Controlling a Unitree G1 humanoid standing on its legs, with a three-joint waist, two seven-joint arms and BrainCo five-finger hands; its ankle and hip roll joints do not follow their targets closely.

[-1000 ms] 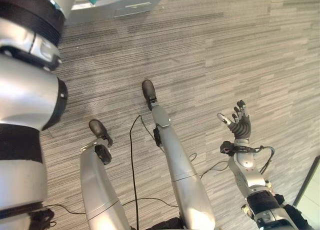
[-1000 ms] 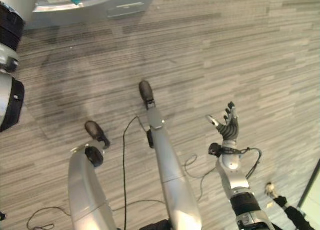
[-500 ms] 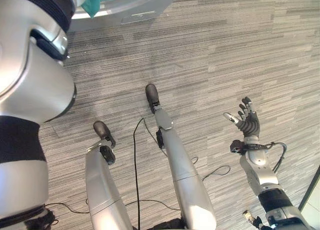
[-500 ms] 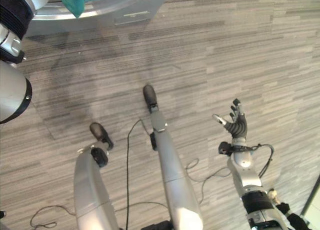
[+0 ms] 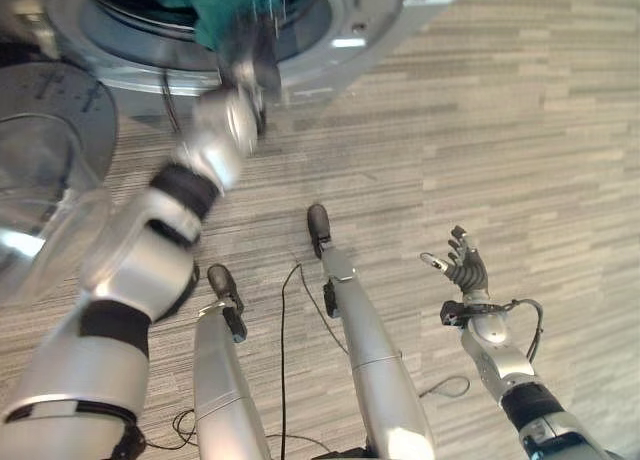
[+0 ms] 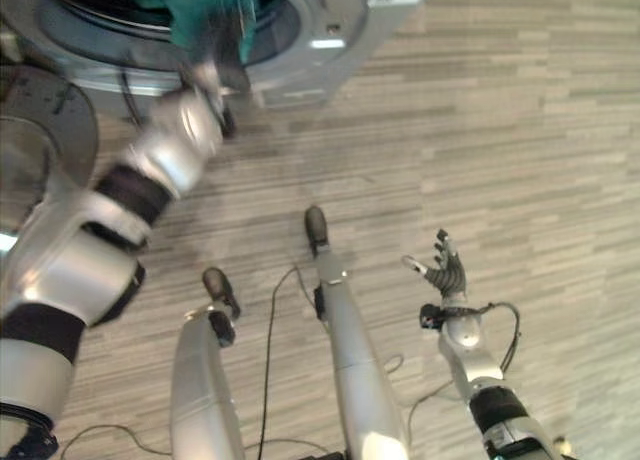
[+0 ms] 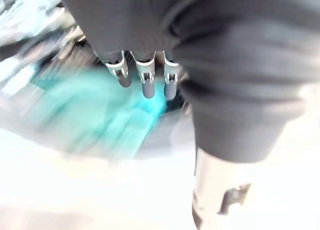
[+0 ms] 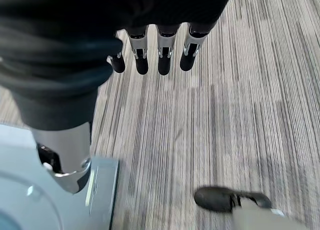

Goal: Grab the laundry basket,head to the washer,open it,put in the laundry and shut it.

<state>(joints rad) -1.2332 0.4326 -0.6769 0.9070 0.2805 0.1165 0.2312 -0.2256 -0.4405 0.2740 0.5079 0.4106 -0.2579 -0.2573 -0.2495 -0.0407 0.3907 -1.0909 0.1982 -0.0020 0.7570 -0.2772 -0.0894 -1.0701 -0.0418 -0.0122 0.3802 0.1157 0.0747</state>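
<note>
Laundry [image 5: 225, 5] — teal cloth, hanging in the open washer [image 5: 340, 35] mouth at 11 o'clock. Left hand [image 5: 250, 65] right below it, fingers straight. Right hand [image 5: 462, 270] at 4 o'clock — spread wide, holding nothing.

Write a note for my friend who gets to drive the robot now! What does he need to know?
Left robot hand: up at the washer opening, right by the teal laundry. The picture is smeared, but I can tell its fingers are open.
Right robot hand: open, holding nothing, out over the floor.
Washer door: swung open on the robot's left.
Done: washer reached and opened; teal laundry sits in the drum mouth, partly hanging over the rim.
Left: push the laundry fully in, pull the hand out, shut the door.
</note>
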